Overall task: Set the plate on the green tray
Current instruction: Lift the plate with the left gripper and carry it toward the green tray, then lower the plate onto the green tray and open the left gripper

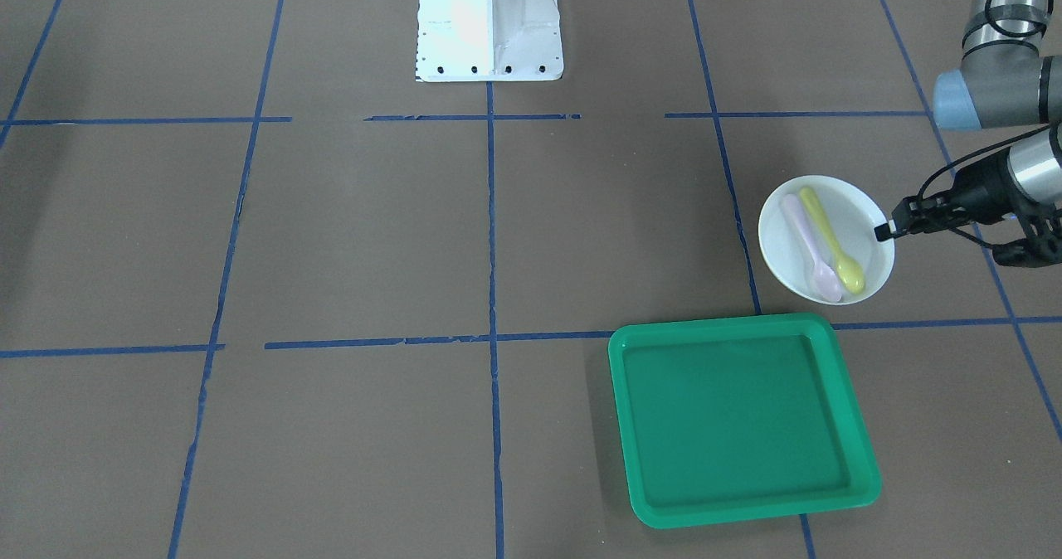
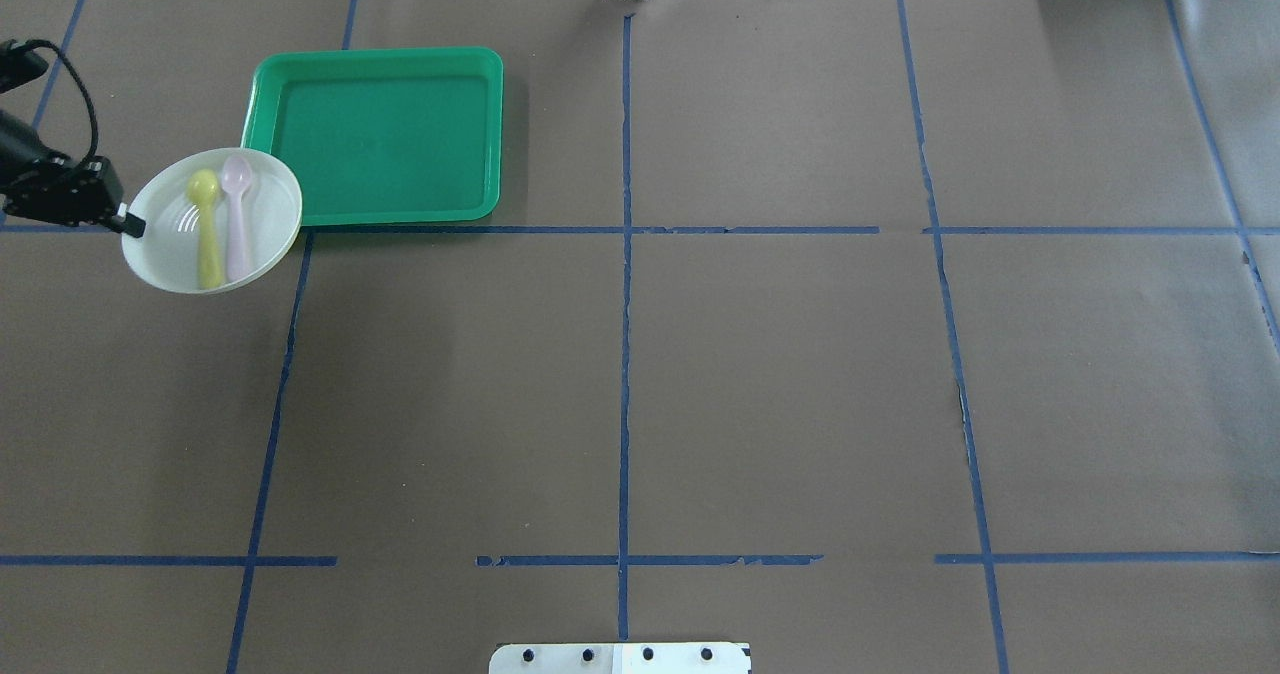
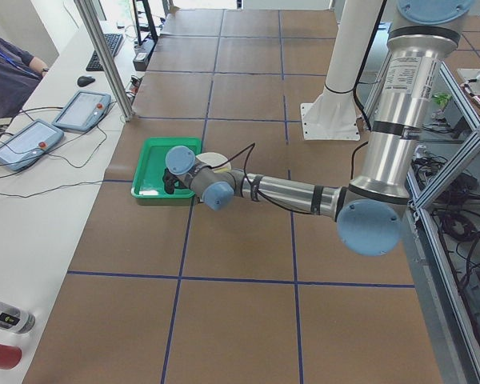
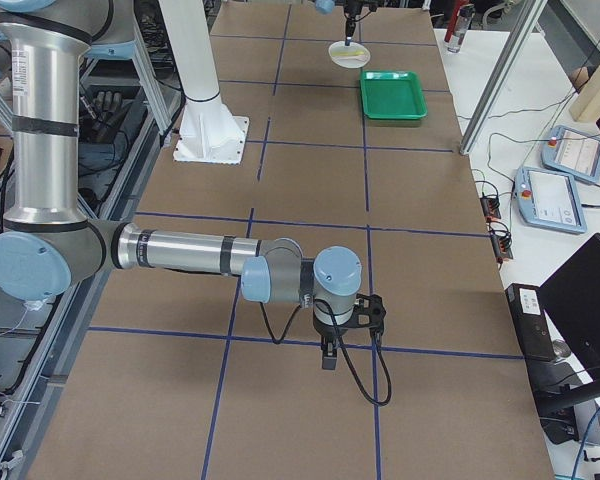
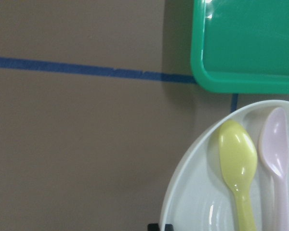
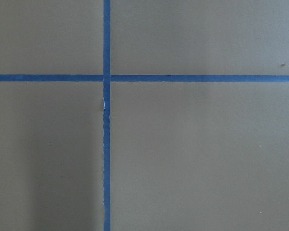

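The small white plate [image 1: 864, 215] holds a yellow spoon [image 1: 835, 244] and a pink spoon [image 1: 808, 248]. My left gripper [image 1: 886, 231] is shut on the plate's rim; it also shows in the overhead view [image 2: 130, 224]. The plate [image 2: 272, 209] seems raised slightly off the table, just beside the near left corner of the green tray [image 2: 385, 134]. The tray [image 1: 738, 418] is empty. In the left wrist view the plate [image 5: 197, 192] sits below the tray's corner [image 5: 250, 43]. My right gripper [image 4: 328, 362] shows only in the exterior right view, so I cannot tell its state.
Brown paper with blue tape lines [image 2: 625, 254] covers the table. The robot's white base [image 1: 488, 24] stands at the table's edge. Control tablets [image 3: 56, 124] and cables lie on the side bench beyond the tray.
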Available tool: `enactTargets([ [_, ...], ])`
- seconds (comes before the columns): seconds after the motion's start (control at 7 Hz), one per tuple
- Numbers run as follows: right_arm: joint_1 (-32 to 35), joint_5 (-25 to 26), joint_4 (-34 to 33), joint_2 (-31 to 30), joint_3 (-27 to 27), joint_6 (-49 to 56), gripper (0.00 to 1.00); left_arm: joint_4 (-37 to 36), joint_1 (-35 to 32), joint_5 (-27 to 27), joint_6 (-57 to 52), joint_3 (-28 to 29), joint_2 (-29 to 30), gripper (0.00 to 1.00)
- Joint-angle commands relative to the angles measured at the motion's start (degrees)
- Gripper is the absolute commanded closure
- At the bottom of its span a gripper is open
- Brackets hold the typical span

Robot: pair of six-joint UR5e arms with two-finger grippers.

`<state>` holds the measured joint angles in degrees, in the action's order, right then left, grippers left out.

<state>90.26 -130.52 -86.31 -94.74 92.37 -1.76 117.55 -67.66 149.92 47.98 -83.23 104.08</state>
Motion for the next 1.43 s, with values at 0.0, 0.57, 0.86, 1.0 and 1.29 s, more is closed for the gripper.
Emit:
enactTargets([
  [0.0,0.0,0.0,0.09,0.0,0.0,0.0,0.0,-0.3,0.42,-4.16,7.54,9.36,10.92,1.0],
  [0.57,0.0,0.0,0.0,0.0,0.0,0.0,0.0,19.8,5.95,-16.29,33.36,21.86,15.97,1.0],
  [0.86,0.0,0.0,0.0,0.0,0.0,0.0,0.0,23.31,7.62,-18.41,39.7,24.07,17.12,1.0],
  [1.0,0.0,0.0,0.0,0.0,0.0,0.0,0.0,24.82,8.5,-19.3,40.43,24.69,17.3,1.0],
  [1.29,0.0,0.0,0.0,0.0,0.0,0.0,0.0,24.92,8.51,-18.7,40.35,24.61,17.21,1.0],
])
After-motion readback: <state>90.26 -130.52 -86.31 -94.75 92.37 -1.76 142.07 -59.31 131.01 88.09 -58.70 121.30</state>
